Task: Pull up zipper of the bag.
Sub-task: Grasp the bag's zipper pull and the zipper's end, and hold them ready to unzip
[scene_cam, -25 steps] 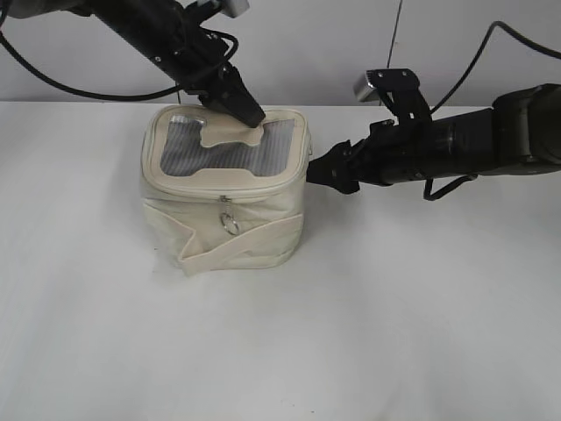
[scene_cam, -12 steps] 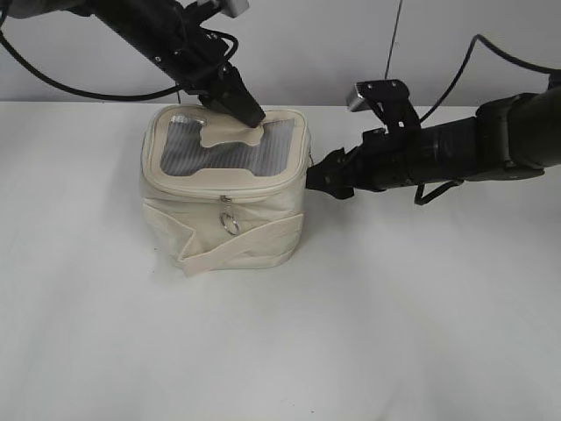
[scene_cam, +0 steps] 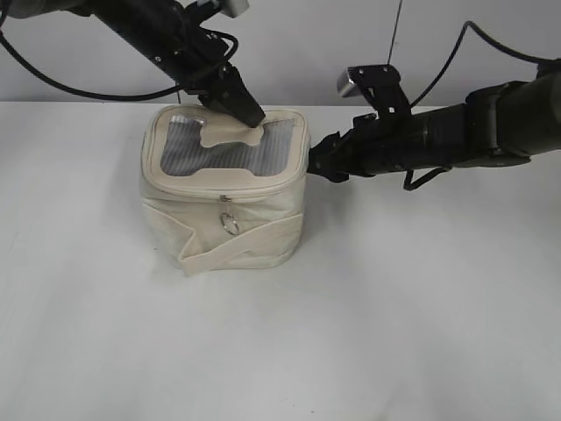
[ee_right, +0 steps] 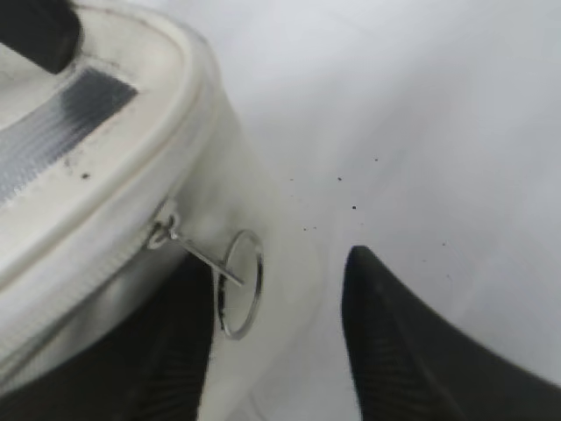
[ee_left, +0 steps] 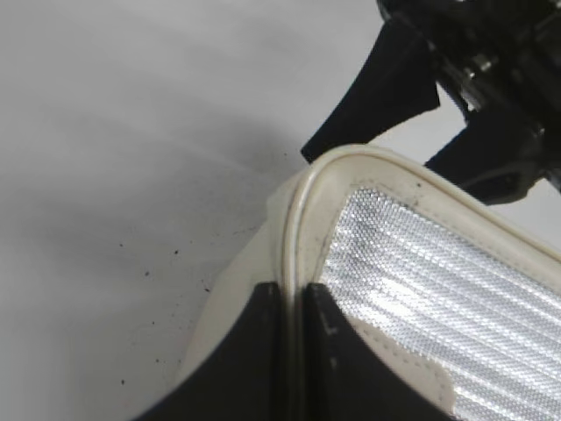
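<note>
The cream bag (scene_cam: pixel 263 232) stands on the table, with its grey window and H-shaped patch on top. My left gripper (scene_cam: pixel 250 116) is shut on the piped rim at the bag's top (ee_left: pixel 294 303). The zipper (scene_cam: pixel 219 197) runs under the top panel, and one ring pull (scene_cam: pixel 230 221) hangs at the front. My right gripper (scene_cam: pixel 317 162) is at the bag's right side. In the right wrist view it is open (ee_right: pixel 272 263), with the same ring pull (ee_right: pixel 241 282) between its fingers at the end of the zip track (ee_right: pixel 88 281), not gripped.
The white table (scene_cam: pixel 394 307) spreads in front and to the right. A cream strap band (scene_cam: pixel 237 246) crosses the bag's front. The right arm's black body (scene_cam: pixel 456 136) lies low across the table's right rear.
My right gripper has moved left, closer to the bag's right side. The left gripper and the bag have stayed put.
</note>
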